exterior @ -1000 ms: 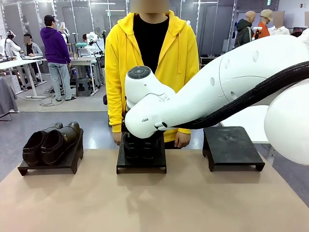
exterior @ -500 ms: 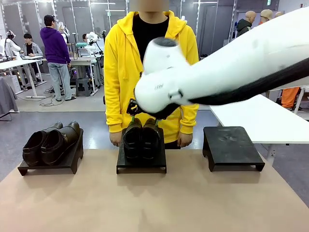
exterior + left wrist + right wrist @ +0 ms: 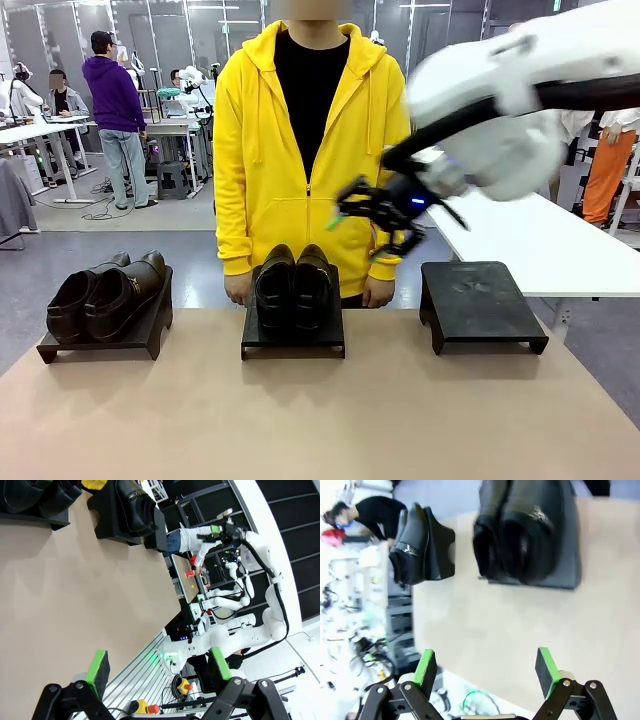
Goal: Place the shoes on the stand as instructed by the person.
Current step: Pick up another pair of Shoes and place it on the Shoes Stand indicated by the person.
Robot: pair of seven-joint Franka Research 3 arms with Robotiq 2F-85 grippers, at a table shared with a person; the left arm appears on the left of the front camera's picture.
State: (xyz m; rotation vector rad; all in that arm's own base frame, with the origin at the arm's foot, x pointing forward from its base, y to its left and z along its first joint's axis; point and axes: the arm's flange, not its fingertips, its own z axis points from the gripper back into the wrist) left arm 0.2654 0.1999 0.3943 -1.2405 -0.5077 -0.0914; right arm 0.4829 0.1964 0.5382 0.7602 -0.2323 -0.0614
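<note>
On the middle stand (image 3: 293,335) the glossy shoes (image 3: 292,288) look stiff and slick, so you'd pinch the heel collar; right gripper (image 3: 378,212) and left gripper (image 3: 160,667) hang wide open, empty.

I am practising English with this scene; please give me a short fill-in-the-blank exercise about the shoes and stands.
1. The number of black stands on the table is ____.
2. The stand on the right holds ____ shoes.
3. The person behind the middle stand wears a ____ hoodie.
4. The right gripper hangs in the air with its jaws ____.

Missing words: three; no; yellow; open
</note>
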